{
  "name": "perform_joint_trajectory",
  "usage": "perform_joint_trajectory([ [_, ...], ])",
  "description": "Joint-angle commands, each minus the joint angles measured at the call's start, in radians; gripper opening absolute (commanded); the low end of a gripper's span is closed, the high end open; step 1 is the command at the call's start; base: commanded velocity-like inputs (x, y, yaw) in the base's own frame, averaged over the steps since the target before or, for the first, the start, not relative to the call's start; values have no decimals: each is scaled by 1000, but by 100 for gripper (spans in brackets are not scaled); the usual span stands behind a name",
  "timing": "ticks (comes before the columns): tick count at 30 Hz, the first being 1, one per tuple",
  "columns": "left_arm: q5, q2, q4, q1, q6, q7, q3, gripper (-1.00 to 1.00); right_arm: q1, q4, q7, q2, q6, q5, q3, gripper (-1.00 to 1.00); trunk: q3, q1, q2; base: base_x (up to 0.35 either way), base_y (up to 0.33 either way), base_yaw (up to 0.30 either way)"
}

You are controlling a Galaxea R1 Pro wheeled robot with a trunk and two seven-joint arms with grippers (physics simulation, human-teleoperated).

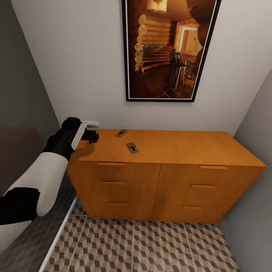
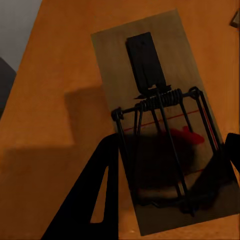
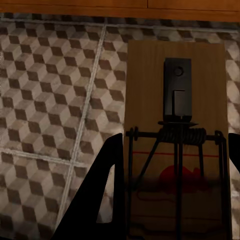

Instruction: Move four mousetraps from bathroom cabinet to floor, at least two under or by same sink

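So the left gripper (image 2: 170, 190) is sitting over the cabinet's (image 1: 181, 151) left end, clamped on a trap (image 2: 165, 125) w/ its long axis running out along the fingers. The right gripper (image 3: 175, 200) is gripping another trap (image 3: 175, 140) over the floor (image 3: 50, 100). Two more traps (image 1: 132, 147) (image 1: 121, 133) are lying on top, just beside the left one, which looks nearer.

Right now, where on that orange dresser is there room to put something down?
The dresser top is bare across its middle and right, out to the wall corner. The left end is crowded: two mousetraps lie there, with the left claw beside them.
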Motion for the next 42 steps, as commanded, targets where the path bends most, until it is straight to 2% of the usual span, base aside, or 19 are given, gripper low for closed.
perform_joint_trajectory([
  [1, 9, 2, 0, -1, 3, 10, -6, -100, -1, 1, 1, 0, -3, 2, 2, -100, -1, -1, -1, -328, 0, 0],
  [15, 9, 12, 9, -1, 3, 10, -9, -100, -1, 2, 1, 0, -3, 2, 1, -100, -1, -1, -1, -332, 0, 0],
  [35, 9, 9, 118, -1, 1, 10, -9, -100, -1, 1, 1, 0, -3, 2, 2, -100, -1, -1, -1, -333, 0, 0],
  [42, 8, 0, 191, 2, -3, 10, -10, -100, -1, 1, 1, 0, -3, 2, 2, -100, -1, -1, -1, -234, 0, 0],
])
